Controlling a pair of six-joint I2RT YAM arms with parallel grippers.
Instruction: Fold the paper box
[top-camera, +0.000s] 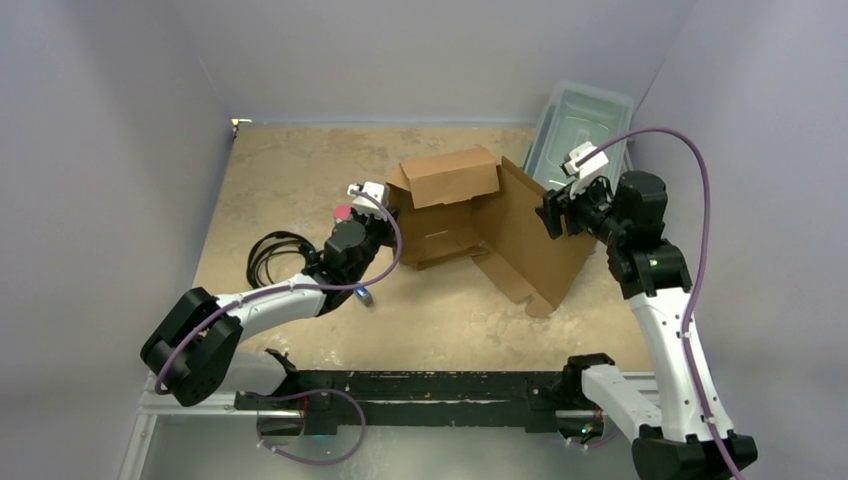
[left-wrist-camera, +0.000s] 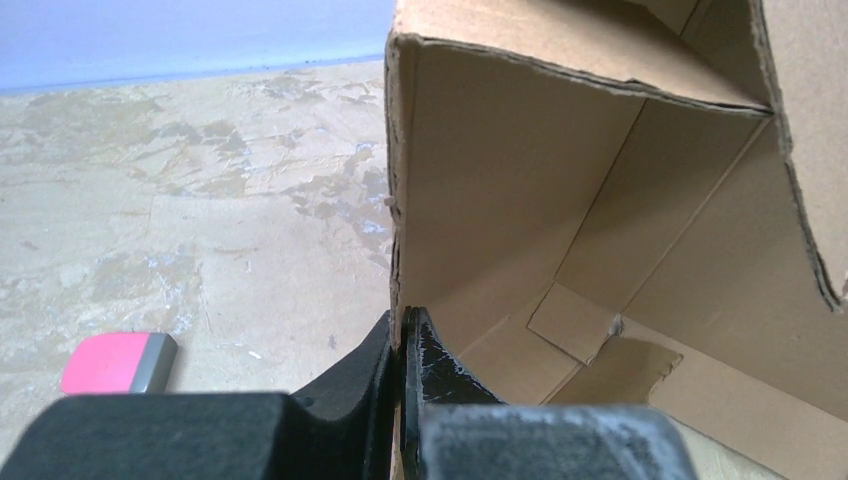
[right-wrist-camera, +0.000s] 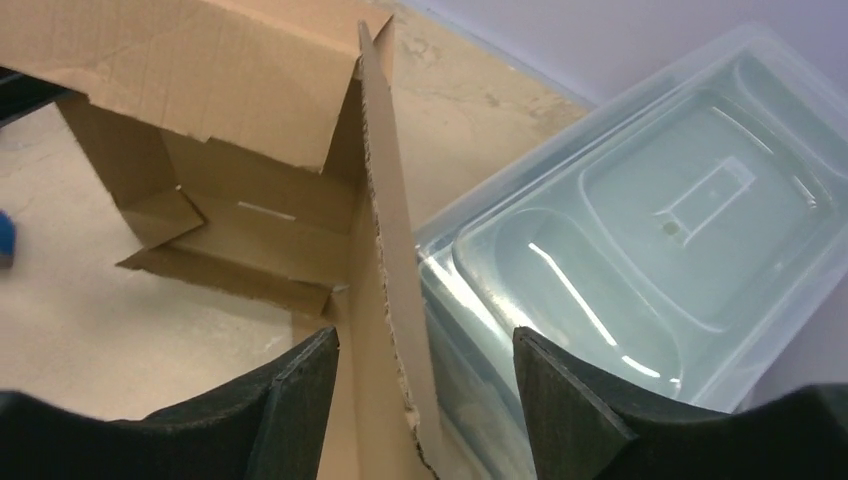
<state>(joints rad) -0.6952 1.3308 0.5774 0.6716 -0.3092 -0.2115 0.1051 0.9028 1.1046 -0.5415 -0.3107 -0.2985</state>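
Note:
The brown cardboard paper box (top-camera: 470, 215) stands partly folded in the middle of the table, with a raised back flap and a large panel tilted up on its right. My left gripper (top-camera: 385, 213) is shut on the box's left wall; in the left wrist view the wall's edge (left-wrist-camera: 400, 200) runs down between my closed fingers (left-wrist-camera: 405, 350). My right gripper (top-camera: 552, 215) is open at the tilted right panel. In the right wrist view that panel's edge (right-wrist-camera: 385, 250) passes between my spread fingers (right-wrist-camera: 425, 345), touching neither.
A clear plastic lidded bin (top-camera: 585, 125) sits at the back right, just behind the tilted panel; it fills the right of the right wrist view (right-wrist-camera: 650, 220). A pink and grey eraser-like block (left-wrist-camera: 115, 362) lies left of the box. A black cable coil (top-camera: 275, 255) lies at the left.

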